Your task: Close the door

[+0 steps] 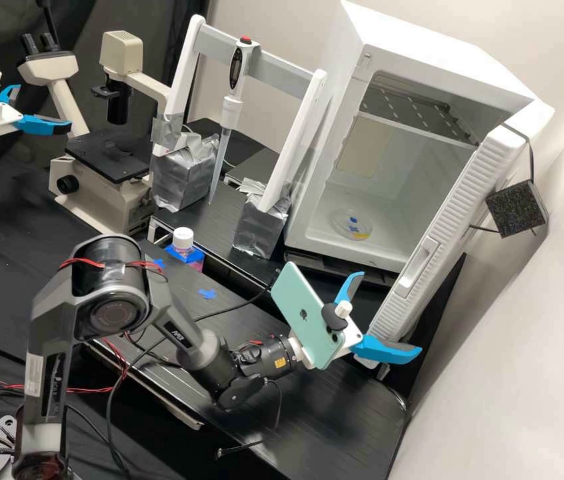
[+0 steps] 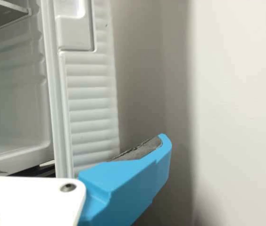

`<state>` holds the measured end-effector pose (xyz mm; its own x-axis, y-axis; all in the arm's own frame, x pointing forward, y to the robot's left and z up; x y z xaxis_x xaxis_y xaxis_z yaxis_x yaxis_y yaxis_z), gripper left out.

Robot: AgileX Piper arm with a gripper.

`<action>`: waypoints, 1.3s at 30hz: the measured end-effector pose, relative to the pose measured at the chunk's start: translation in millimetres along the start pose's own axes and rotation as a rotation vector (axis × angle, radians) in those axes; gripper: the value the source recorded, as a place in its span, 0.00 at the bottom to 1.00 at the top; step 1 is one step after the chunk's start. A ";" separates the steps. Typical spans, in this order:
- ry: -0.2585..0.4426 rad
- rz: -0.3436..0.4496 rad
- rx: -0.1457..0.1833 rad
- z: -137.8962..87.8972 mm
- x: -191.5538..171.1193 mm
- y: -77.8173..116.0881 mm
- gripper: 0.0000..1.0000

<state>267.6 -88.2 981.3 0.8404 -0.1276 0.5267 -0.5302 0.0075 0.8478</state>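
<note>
In the high view my gripper (image 1: 390,312) is spread wide, nothing between its fingers, at the low end of the white door (image 1: 452,200). That door stands ajar at a wide angle on the right of the white cabinet (image 1: 327,157), whose inside shows. One blue finger overlaps the door's lower end; whether it touches cannot be told. In the wrist view, part of my gripper (image 2: 126,186) appears as a blue finger with a grey pad, in front of the ribbed inner face of the door (image 2: 89,108); the other finger is hidden there.
A dish (image 1: 351,225) lies inside the cabinet. Left of it, a pipette (image 1: 230,110) hangs on a white frame (image 1: 302,127) with foil-wrapped feet. A capped bottle (image 1: 183,241) and a microscope (image 1: 105,167) stand farther left. A pale wall (image 1: 529,333) rises close beside the door.
</note>
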 end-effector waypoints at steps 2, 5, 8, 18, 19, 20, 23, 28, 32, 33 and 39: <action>0.004 -0.006 0.001 -0.5 3.7 -2.2 1.00; 0.004 -0.014 0.009 -0.7 5.2 -5.3 1.00; 0.000 -0.019 0.031 -0.3 6.3 -7.2 1.00; 0.028 -0.038 0.116 -11.5 -2.9 -3.8 1.00; 0.036 -0.050 0.120 -14.4 -5.4 -3.9 1.00; 0.045 -0.068 0.122 -17.8 -8.4 -4.1 1.00; 0.079 -0.114 0.118 -27.7 -16.0 -5.6 1.00; 0.151 -0.185 0.140 -50.6 -25.0 -14.2 1.00; 0.200 -0.254 0.140 -65.5 -27.9 -25.4 1.00; 0.218 -0.273 0.138 -69.9 -28.7 -28.8 1.00; 0.329 -0.352 0.138 -94.4 -34.1 -44.2 1.00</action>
<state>272.9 9.4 931.7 0.9502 0.2208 0.2201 -0.1991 -0.1134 0.9734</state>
